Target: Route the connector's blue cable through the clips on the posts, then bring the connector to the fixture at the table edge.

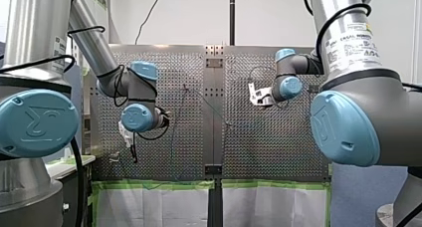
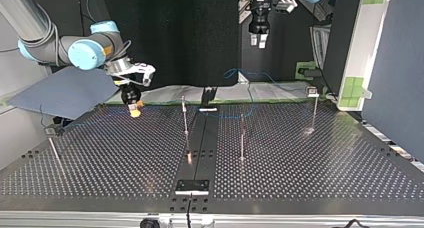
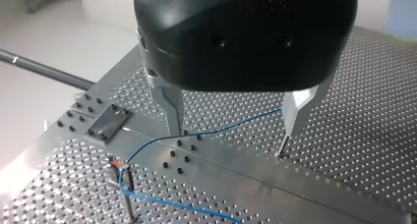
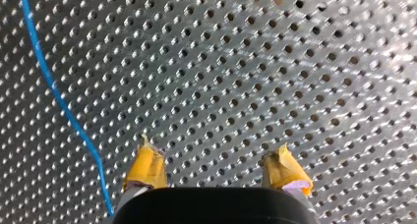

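Observation:
The thin blue cable (image 3: pixel 162 138) lies on the perforated table, passing below and between the metal fingers of my open left gripper (image 3: pixel 233 128), which hovers above it and holds nothing. The cable reaches a clip on a short post (image 3: pixel 125 177). In the top view my left gripper (image 2: pixel 258 39) hangs high at the back. My right gripper (image 2: pixel 134 108) stands low over the table's far left. Its yellow pads (image 4: pixel 146 166) are apart, so my right gripper (image 4: pixel 216 172) is open and empty, with the blue cable (image 4: pixel 59 101) beside it. I cannot make out the connector.
Several thin posts stand on the table: two near the middle (image 2: pixel 185 119) (image 2: pixel 242 138), one at the right (image 2: pixel 314 110) and one at the left (image 2: pixel 54 148). A black plate (image 2: pixel 192 186) sits at the near edge on the centre strip.

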